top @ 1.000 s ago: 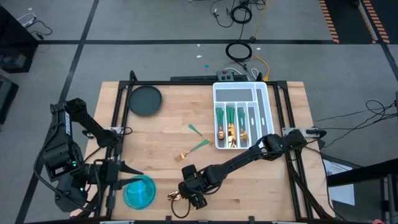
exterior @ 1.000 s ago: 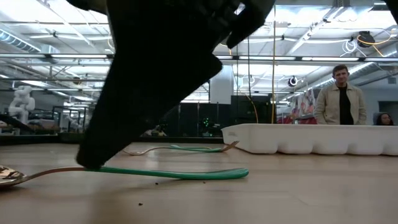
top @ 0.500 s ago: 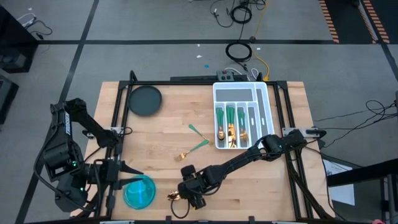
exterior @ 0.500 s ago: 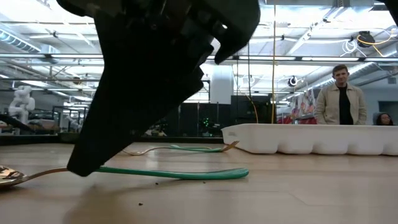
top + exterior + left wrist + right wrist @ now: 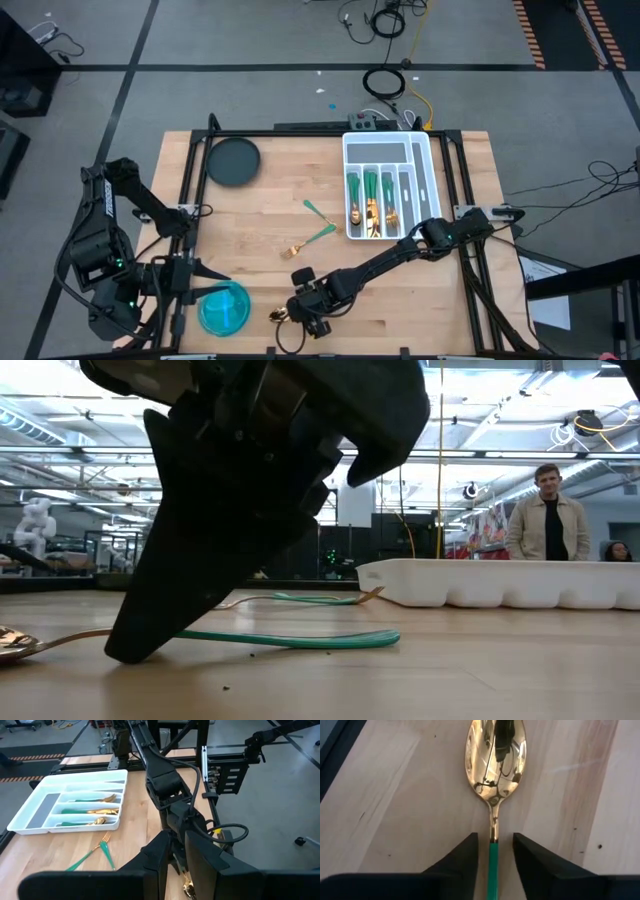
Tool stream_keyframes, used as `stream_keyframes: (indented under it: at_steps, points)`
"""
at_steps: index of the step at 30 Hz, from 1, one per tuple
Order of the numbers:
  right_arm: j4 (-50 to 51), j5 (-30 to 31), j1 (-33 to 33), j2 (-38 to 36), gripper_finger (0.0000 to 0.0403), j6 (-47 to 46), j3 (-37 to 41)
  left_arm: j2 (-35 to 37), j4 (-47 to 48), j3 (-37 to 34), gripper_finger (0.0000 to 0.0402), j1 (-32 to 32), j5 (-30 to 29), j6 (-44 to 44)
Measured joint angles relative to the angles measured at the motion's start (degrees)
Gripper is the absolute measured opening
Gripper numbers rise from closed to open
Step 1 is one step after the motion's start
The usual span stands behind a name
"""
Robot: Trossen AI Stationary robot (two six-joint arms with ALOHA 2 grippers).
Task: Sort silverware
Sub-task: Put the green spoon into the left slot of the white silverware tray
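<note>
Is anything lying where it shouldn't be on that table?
Yes. Two pieces of silverware lie crossed on the bare wood left of the white tray, and a spoon lies near the front edge, between the right gripper jaws.

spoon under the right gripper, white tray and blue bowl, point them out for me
spoon (image 5: pixel 495 755), right wrist view, on its gold bowl
white tray (image 5: pixel 389 143), high view, on its bare top compartment
blue bowl (image 5: pixel 222 310), high view, on its inside

Near the white tray (image 5: pixel 388 146) holding gold-and-teal silverware (image 5: pixel 372 207), two loose pieces (image 5: pixel 315 226) lie on the desk (image 5: pixel 270 200), the right gripper (image 5: pixel 308 318) low beyond them, the left gripper (image 5: pixel 195 272) beside a blue bowl (image 5: pixel 224 309).
</note>
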State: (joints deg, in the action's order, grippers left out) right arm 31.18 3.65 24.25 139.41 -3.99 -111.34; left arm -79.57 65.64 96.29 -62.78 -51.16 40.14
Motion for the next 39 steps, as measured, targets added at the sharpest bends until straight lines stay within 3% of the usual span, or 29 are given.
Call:
stream_keyframes:
  at_steps: [9,22,39]
  points:
    - [0.4,0.5,-0.1,0.0,0.0007,0.1,0.0,0.0,0.0,0.0,0.0074,0.0,0.0,0.0]
    - [1.4,0.8,0.1,-0.1,0.0002,-2.8,0.0,0.0,0.0,0.0,0.0074,0.0,0.0,-0.1]
    - [21.0,0.9,0.2,-0.3,0.0,-2.1,-14.8,0.0,0.9,0.0,0.0074,0.0,-0.2,-2.0]
